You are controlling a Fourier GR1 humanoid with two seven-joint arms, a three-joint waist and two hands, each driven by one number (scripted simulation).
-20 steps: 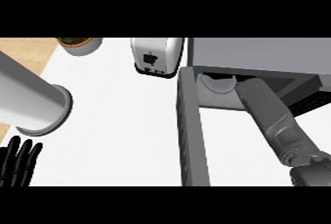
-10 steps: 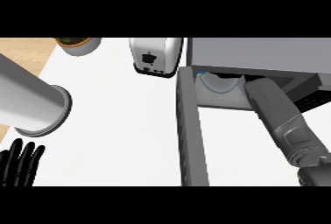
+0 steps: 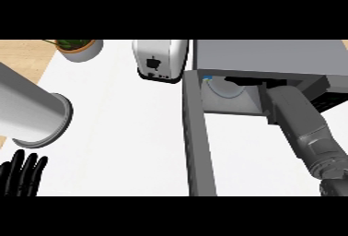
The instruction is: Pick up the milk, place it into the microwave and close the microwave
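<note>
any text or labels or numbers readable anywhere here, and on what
No readable words, brands or numbers anywhere.
toaster: a white front with a small black mark, too small to read as a sign.
microwave: dark strip at its right, nothing legible.
milk inside the microwave: white with a bit of blue, no legible label.
plant pot: plain.

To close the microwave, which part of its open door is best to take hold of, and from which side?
Judging from its pose, take the microwave door at its near free end, from the counter side on its left. It stands edge-on, swung toward the robot, and the left hand is open on that side.
</note>
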